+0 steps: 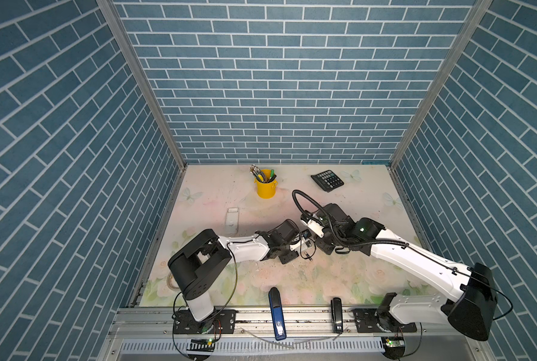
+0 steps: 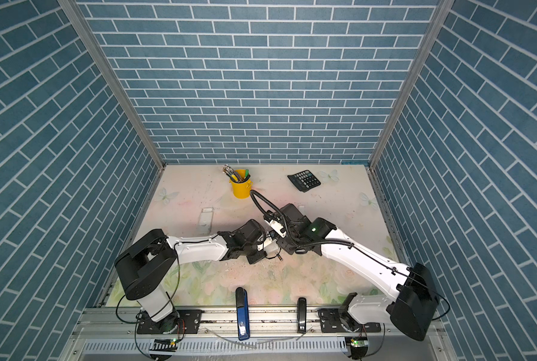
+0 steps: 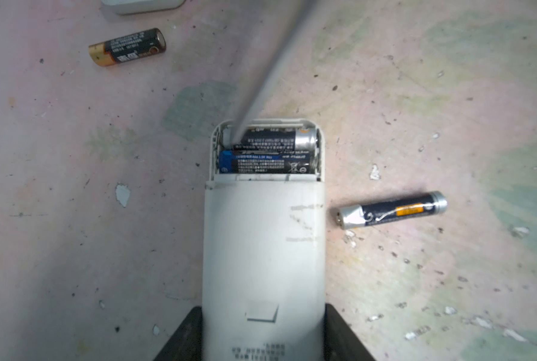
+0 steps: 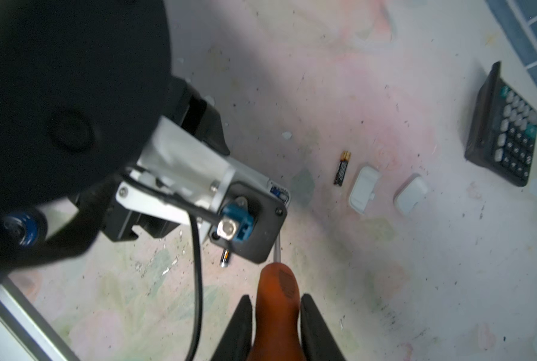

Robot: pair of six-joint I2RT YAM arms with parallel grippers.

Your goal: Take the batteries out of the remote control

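My left gripper [image 3: 264, 312] is shut on the white remote control [image 3: 264, 250], which lies back-up with its battery bay uncovered. Two batteries [image 3: 273, 139] [image 3: 267, 162] sit side by side in the bay. The grey screwdriver shaft [image 3: 270, 68] reaches down into the bay's corner beside the farther one. My right gripper [image 4: 276, 297] is shut on the screwdriver's orange handle [image 4: 278, 281]. Two loose batteries lie on the table, one gold-ended [image 3: 128, 47] and one dark with silver ends [image 3: 392, 210]. In both top views the grippers meet mid-table.
Two small white covers [image 4: 364, 189] [image 4: 411, 193] lie past the gold-ended battery. A black calculator [image 1: 327, 180] and a yellow cup of tools [image 1: 265, 187] stand at the back. Another white remote-like device [image 1: 231, 220] lies left. A blue stapler [image 1: 278, 312] and a black one [image 1: 336, 314] rest on the front rail.
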